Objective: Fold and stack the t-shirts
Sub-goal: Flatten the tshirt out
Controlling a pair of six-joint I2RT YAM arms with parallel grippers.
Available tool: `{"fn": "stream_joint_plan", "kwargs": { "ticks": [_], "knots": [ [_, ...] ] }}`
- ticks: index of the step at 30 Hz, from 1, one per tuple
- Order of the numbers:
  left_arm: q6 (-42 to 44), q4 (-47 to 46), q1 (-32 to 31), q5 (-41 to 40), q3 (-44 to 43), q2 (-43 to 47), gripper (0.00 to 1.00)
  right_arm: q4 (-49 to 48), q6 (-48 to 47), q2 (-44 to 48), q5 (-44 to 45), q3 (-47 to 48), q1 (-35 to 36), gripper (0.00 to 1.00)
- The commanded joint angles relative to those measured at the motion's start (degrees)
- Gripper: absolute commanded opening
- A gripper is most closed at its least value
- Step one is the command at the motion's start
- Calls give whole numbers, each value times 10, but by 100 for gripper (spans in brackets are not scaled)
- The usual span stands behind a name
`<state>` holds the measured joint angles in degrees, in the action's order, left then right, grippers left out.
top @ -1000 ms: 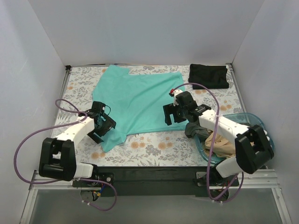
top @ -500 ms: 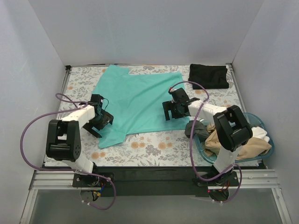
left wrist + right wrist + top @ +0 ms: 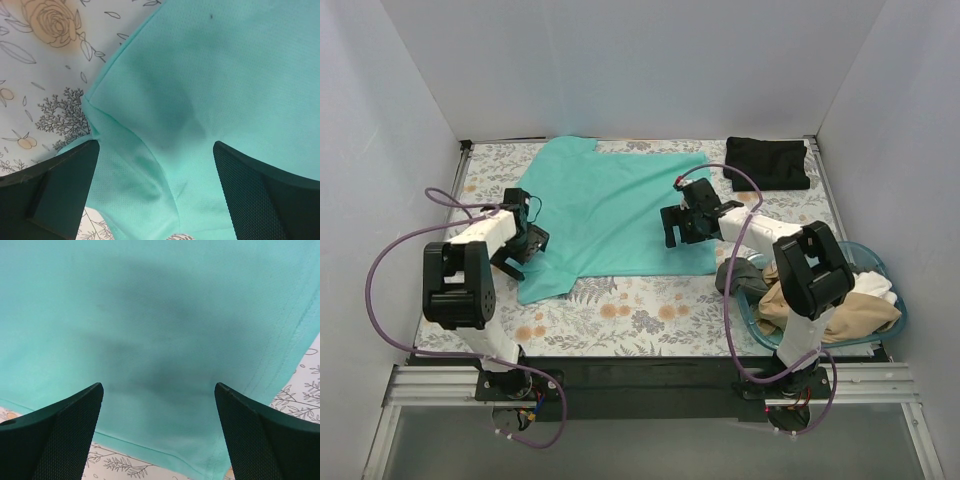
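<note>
A bright teal t-shirt (image 3: 610, 215) lies spread flat in the middle of the floral tablecloth (image 3: 650, 310). My left gripper (image 3: 525, 240) is open just above the shirt's left edge, over a sleeve seam (image 3: 150, 165). My right gripper (image 3: 688, 225) is open just above the shirt's right part near its hem (image 3: 165, 460). A folded black t-shirt (image 3: 767, 162) lies at the back right. Tan, dark grey and white shirts (image 3: 820, 305) are heaped in the basket.
A translucent blue plastic basket (image 3: 872, 262) stands at the right front, with a dark grey shirt (image 3: 735, 272) hanging over its left rim. White walls close in the table on three sides.
Both grippers have moved away from me and slightly left over the teal shirt. The shirt has shifted back and left with them, and its front edge now lies farther from the near edge.
</note>
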<state>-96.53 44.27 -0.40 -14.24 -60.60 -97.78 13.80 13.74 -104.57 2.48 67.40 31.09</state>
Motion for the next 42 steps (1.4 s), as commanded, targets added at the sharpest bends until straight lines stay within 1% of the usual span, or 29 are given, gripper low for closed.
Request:
{"fn": "stream_joint_plan", "kwargs": {
  "ticks": [1, 4, 5, 7, 10, 15, 19, 20, 23, 24, 26, 29, 30, 33, 34, 38, 42],
  "knots": [
    [-15, -10, 3, -10, 19, 92, 98, -8, 7, 74, 1, 11, -3, 98],
    [-26, -23, 3, 14, 82, 147, 98, -11, 16, 123, 17, -29, -3, 98],
    [-37, -17, 3, 9, 113, 177, 98, -12, 22, 134, 23, -41, -2, 98],
    [-67, 6, 3, -5, 137, 202, 98, -19, 30, 168, 27, -78, -3, 98],
    [-88, 17, 3, -2, 195, 253, 98, -28, 45, 204, 36, -115, -2, 98],
    [-109, 27, 2, -4, 274, 331, 98, -30, 52, 235, 64, -137, -3, 98],
    [-118, 8, 3, -11, 300, 349, 88, -31, 54, 234, 34, -142, -3, 98],
    [-119, 3, 3, -18, 299, 347, 82, -30, 54, 232, 26, -144, -3, 98],
    [-130, 18, 3, -37, 293, 320, 75, -31, 54, 231, 24, -152, -2, 98],
    [-131, 16, 3, -37, 294, 314, 69, -31, 54, 231, 26, -153, -3, 98],
    [-131, 4, 3, -31, 303, 305, 62, -31, 54, 233, 27, -155, -3, 98],
    [-130, -1, 3, -25, 305, 303, 45, -30, 54, 237, 32, -160, -3, 98],
    [-129, -1, 3, -25, 305, 305, 33, -30, 54, 240, 34, -163, -3, 98],
    [-130, 4, 2, -25, 305, 315, 12, -28, 60, 247, 36, -172, -3, 98],
    [-129, 1, 3, -23, 306, 318, 1, -29, 62, 249, 36, -178, -2, 98],
    [-122, -6, 3, -29, 305, 332, 0, -28, 67, 248, 43, -190, -3, 98],
    [-123, -9, 2, -40, 295, 341, 0, -28, 74, 219, 60, -191, -4, 98]
  ]
}}
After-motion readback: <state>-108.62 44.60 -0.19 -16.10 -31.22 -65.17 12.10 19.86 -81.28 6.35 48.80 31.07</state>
